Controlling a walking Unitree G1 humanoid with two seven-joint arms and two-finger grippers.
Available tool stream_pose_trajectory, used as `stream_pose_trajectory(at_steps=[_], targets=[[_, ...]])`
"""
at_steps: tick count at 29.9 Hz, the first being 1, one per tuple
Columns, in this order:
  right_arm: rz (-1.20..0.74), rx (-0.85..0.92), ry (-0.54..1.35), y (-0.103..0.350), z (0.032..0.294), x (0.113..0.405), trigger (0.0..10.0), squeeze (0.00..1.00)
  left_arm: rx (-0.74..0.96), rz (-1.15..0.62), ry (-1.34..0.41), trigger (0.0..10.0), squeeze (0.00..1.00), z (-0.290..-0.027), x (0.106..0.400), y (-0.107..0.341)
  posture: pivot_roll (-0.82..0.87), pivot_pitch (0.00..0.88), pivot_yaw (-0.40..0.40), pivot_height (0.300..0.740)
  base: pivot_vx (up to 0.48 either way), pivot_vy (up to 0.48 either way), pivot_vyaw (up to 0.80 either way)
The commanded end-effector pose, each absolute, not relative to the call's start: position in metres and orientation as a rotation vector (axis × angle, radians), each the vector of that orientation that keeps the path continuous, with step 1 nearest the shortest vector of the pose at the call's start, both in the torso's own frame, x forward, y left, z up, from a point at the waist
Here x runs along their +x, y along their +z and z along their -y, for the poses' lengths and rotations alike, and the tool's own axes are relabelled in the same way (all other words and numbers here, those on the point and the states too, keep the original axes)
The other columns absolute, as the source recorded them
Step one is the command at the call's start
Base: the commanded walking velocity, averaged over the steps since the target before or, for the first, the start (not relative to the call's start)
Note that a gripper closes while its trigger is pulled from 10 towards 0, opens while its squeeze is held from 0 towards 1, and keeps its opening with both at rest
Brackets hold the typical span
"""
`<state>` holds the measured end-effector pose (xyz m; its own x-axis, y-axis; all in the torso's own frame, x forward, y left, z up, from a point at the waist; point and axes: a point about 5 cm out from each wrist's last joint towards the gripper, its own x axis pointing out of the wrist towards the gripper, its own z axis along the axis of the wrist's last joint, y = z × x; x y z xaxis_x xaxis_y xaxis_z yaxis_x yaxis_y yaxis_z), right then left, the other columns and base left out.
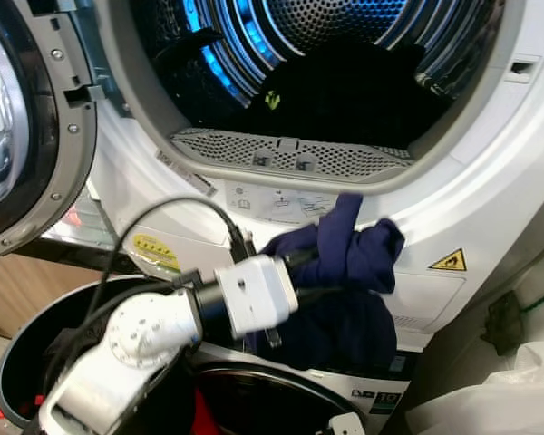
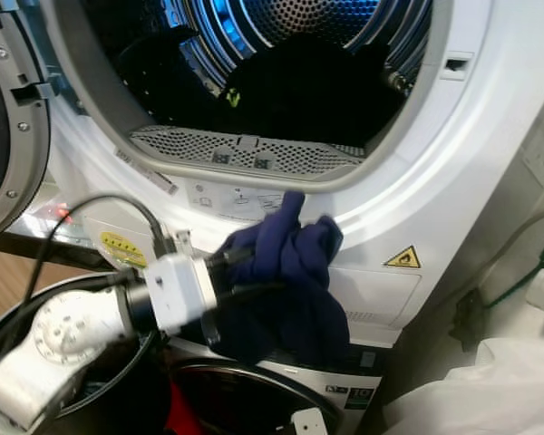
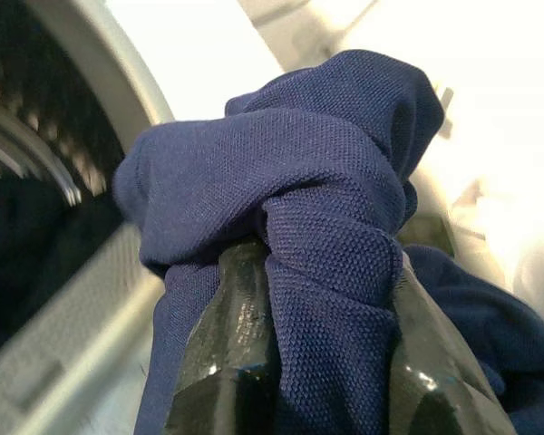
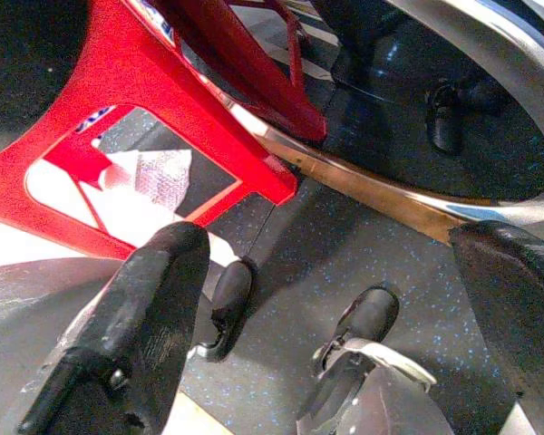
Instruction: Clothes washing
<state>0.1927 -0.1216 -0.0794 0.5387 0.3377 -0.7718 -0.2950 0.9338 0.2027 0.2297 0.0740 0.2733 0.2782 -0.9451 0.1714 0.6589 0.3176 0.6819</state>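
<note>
Garment: navy blue cloth [image 1: 349,258] is hanging bunched in front of the upper machine's white front panel, just below the rim of the open drum [image 1: 344,54], not yet inside.
Left end effector: left end effector [image 3: 331,299] is clamping the cloth between its two black fingers [image 3: 231,353]; a knot of fabric is bulging over the tips and the rest is drooping below.
Right end effector: right end effector [image 4: 331,299] is hanging low with its fingers spread apart, gripping nothing, over speckled dark floor [image 4: 363,263] beside a red plastic frame [image 4: 145,100].
Drum: blue light is glowing on the ribbed wall, and dark laundry [image 1: 344,91] is already lying at the bottom, behind the perforated grey filter strip [image 1: 290,154] along the near lip.
Door: round door [image 1: 18,127] is standing swung open at far left, clear of the opening.
Below: black basket [image 1: 36,362] is sitting at lower left, and a second machine's door [image 1: 281,399] is showing under the cloth.
Step in hand: judging by the pose, the cloth is being lifted towards the drum.
Doing it well: raising the bundle above the filter strip before pushing forward looks wise, since the trailing tail could snag on the lip; releasing deep inside should be keeping fabric off the door seal.
</note>
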Motion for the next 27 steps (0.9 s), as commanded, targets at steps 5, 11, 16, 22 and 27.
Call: stream_pose_trajectory(at_steps=[5, 11, 16, 22, 27], targets=[[-0.919, 0.071, 0.352, -0.079, 0.12, 0.194, 10.0, 0.0, 0.582, 0.723, -1.193, 0.0, 0.0, -0.073, 0.226, 0.305, 0.17, 0.0, 0.008, 0.74, 0.0, 0.0, 0.0], [-0.919, 0.081, 0.328, -0.078, 0.122, 0.195, 10.0, 0.0, 0.749, 0.865, -1.108, 0.0, 0.0, -0.073, 0.235, 0.333, 0.18, 0.0, 0.006, 0.74, 0.0, 0.0, 0.0], [-0.918, 0.083, 0.318, -0.079, 0.123, 0.195, 10.0, 0.0, 0.88, 0.942, -1.063, 0.0, 0.0, -0.075, 0.239, 0.344, 0.17, 0.0, 0.008, 0.74, 0.0, 0.0, 0.0], [-0.918, 0.083, 0.309, -0.079, 0.123, 0.195, 10.0, 0.0, 0.95, 1.012, -1.022, 0.0, 0.0, -0.076, 0.243, 0.354, 0.17, 0.0, 0.014, 0.74, 0.0, 0.0, 0.0], [-0.92, 0.085, 0.302, -0.08, 0.124, 0.194, 10.0, 0.0, 0.98, 1.061, -1.028, 0.0, 0.0, -0.072, 0.244, 0.355, 0.17, 0.0, 0.015, 0.74, 0.0, 0.0, 0.0]])
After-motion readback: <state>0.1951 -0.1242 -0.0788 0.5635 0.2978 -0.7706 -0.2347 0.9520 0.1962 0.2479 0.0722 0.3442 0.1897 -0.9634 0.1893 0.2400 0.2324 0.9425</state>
